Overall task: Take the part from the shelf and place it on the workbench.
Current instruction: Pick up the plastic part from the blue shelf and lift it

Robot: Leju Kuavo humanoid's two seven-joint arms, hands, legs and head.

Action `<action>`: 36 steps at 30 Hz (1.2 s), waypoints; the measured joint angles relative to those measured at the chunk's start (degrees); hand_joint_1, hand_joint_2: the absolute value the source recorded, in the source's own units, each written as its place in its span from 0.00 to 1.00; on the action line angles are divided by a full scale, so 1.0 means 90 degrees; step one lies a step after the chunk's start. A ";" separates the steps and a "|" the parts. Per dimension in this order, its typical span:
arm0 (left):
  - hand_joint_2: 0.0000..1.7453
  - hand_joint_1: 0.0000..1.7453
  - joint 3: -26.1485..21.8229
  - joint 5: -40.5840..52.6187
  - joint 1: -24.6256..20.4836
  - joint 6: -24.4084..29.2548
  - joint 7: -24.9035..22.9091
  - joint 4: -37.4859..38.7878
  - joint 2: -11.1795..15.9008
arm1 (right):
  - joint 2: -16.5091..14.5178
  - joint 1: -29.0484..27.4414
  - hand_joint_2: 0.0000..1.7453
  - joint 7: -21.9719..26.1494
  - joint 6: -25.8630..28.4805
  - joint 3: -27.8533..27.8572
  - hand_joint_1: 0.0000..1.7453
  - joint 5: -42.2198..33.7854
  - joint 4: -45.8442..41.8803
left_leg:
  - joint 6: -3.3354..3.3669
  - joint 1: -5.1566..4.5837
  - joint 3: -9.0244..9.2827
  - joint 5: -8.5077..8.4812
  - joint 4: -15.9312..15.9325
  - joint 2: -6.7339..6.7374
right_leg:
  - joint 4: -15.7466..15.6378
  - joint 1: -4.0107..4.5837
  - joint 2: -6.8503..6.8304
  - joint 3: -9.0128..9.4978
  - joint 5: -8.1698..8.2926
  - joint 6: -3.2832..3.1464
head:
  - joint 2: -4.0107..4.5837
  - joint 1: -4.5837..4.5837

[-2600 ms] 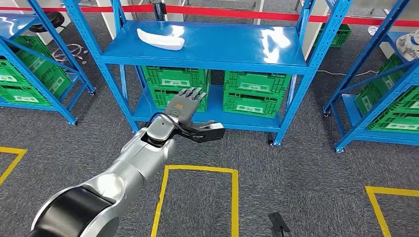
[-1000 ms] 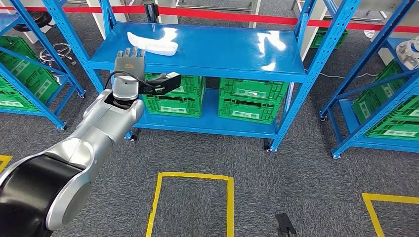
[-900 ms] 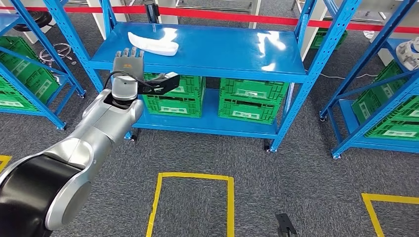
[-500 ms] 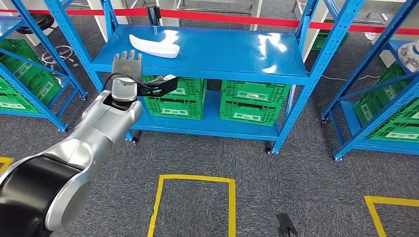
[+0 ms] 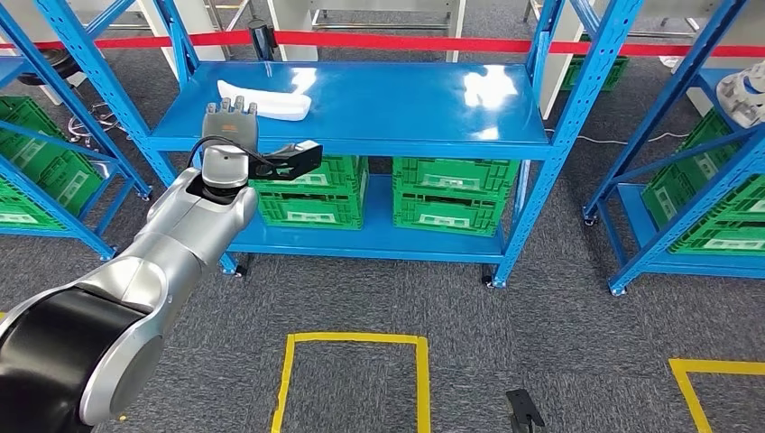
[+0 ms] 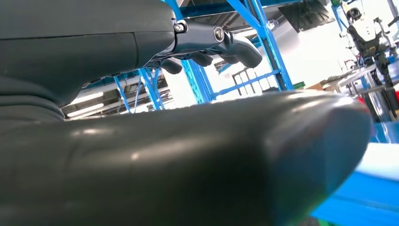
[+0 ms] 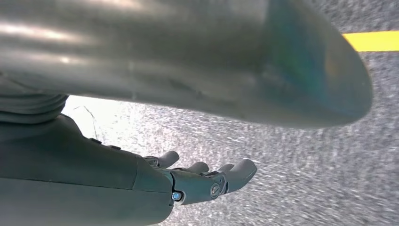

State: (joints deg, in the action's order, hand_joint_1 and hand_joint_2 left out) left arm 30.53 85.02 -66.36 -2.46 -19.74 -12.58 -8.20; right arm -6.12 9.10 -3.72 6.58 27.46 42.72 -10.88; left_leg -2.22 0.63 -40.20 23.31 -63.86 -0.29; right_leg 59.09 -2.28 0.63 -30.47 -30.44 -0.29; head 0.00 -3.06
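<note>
The white part (image 5: 263,99) lies on the top level of the blue shelf (image 5: 397,99), near its left end. The left robot hand (image 5: 231,124) is raised in front of that shelf edge, just short of the part, fingers straight and spread, holding nothing. The right robot hand (image 7: 197,181) hangs over grey carpet (image 7: 291,155), fingers loosely apart and empty. Green crates (image 5: 451,189) sit on the lower level, and yellow tape (image 5: 356,339) marks the floor.
</note>
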 joint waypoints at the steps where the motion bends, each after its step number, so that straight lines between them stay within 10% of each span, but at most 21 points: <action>1: 0.00 0.00 0.0000 0.0001 -0.0010 -0.0002 0.0002 0.0001 0.0003 | 0.0001 0.0007 0.00 0.0001 0.0001 0.0001 0.00 0.0002 0.0000 | 0.0025 -0.0008 0.0147 -0.0078 0.0298 -0.0002 | -0.0011 0.0002 0.0005 0.0030 -0.0038 0.0046 | 0.0000 -0.0002; 6: 0.00 0.00 0.0002 0.0002 -0.0023 -0.0009 -0.0005 -0.0010 0.0000 | 0.0000 0.0008 0.00 0.0000 -0.0001 0.0002 0.00 0.0005 0.0000 | 0.0277 -0.0020 0.0372 0.0083 0.0558 -0.0026 | 0.0264 0.0012 -0.0013 -0.0070 0.0018 0.0229 | 0.0000 0.0000; 10: 0.00 0.00 0.0002 0.0005 -0.0003 -0.0009 0.0003 -0.0016 -0.0026 | 0.0001 0.0011 0.00 0.0001 0.0003 0.0002 0.00 0.0006 0.0000 | 0.0416 -0.0049 0.0541 0.0217 0.0594 -0.0039 | 0.1640 0.0067 -0.0044 -0.1038 -0.0419 0.0229 | 0.0000 0.0010; 12: 0.00 0.00 0.0002 0.0005 0.0030 -0.0009 0.0005 -0.0016 -0.0031 | 0.0002 -0.0013 0.00 -0.0002 0.0004 0.0004 0.00 0.0006 0.0000 | 0.0439 -0.0095 0.0639 0.0308 0.0582 -0.0052 | 0.1720 0.0118 -0.0044 -0.1315 -0.0352 0.0174 | 0.0000 0.0011; 16: 0.00 0.00 0.0002 0.0005 0.0029 -0.0009 0.0005 -0.0013 -0.0044 | 0.0015 -0.0017 0.00 0.0001 0.0004 0.0005 0.00 0.0005 0.0000 | 0.0421 -0.0170 0.0862 0.0511 0.0571 -0.0049 | 0.0224 0.0272 -0.0074 -0.0929 0.0665 -0.0086 | 0.0000 0.0010; 21: 0.00 0.00 0.0002 0.0005 0.0025 -0.0016 0.0002 -0.0023 -0.0042 | 0.0022 -0.0020 0.00 0.0001 0.0007 0.0008 0.00 0.0006 0.0000 | 0.0242 -0.0190 0.0885 0.0549 0.0421 -0.0045 | -0.0173 0.0268 -0.0075 -0.0637 0.0730 -0.0228 | 0.0000 0.0005; 24: 0.00 0.00 0.0002 0.0007 0.0005 -0.0016 0.0002 -0.0022 -0.0031 | 0.0025 -0.0009 0.00 0.0002 0.0007 0.0011 0.00 0.0006 0.0000 | 0.0146 -0.0145 0.0303 0.0814 -0.0558 -0.0033 | -0.0220 0.0207 -0.0071 -0.0450 0.0641 -0.0277 | 0.0000 -0.0021; 27: 0.00 0.00 0.0002 0.0012 0.0044 -0.0024 0.0010 -0.0004 -0.0026 | 0.0022 -0.0024 0.00 0.0005 0.0004 0.0013 0.00 0.0006 0.0000 | 0.0042 -0.0054 -0.0236 0.1109 -0.1098 -0.0010 | -0.0201 0.0157 -0.0050 -0.0287 0.0480 -0.0232 | 0.0000 -0.0023; 30: 0.00 0.00 0.0003 0.0037 0.0036 -0.0028 0.0019 0.0003 -0.0004 | 0.0022 -0.0025 0.00 0.0012 0.0003 0.0021 0.00 0.0008 0.0000 | -0.0020 0.0012 0.0003 0.0328 -0.0005 0.0018 | -0.0148 0.0110 -0.0032 -0.0088 0.0273 -0.0132 | 0.0000 -0.0025; 32: 0.00 0.00 0.0004 0.0058 0.0031 -0.0029 0.0033 0.0010 0.0014 | 0.0023 -0.0011 0.00 0.0012 0.0001 0.0030 0.00 0.0013 0.0000 | 0.0021 0.0006 0.0169 -0.0094 0.0584 0.0039 | -0.0150 0.0113 -0.0028 -0.0022 0.0164 -0.0042 | 0.0000 -0.0025; 36: 0.00 0.00 0.0005 0.0086 0.0024 -0.0030 0.0040 0.0003 0.0024 | 0.0022 0.0004 0.00 0.0006 -0.0010 0.0036 0.00 0.0039 0.0000 | 0.0230 0.0004 0.0312 -0.0102 0.0691 0.0010 | 0.0019 0.0110 -0.0043 -0.0030 0.0172 0.0105 | 0.0000 -0.0024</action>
State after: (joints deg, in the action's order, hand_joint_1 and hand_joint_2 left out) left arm 30.58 85.80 -66.14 -2.73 -19.38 -12.56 -7.98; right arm -5.92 9.14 -3.66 6.50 27.78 43.07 -10.88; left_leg -0.15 0.66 -37.40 22.40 -57.64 -0.20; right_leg 59.27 -1.28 0.25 -30.74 -28.90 0.65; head 0.00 -3.28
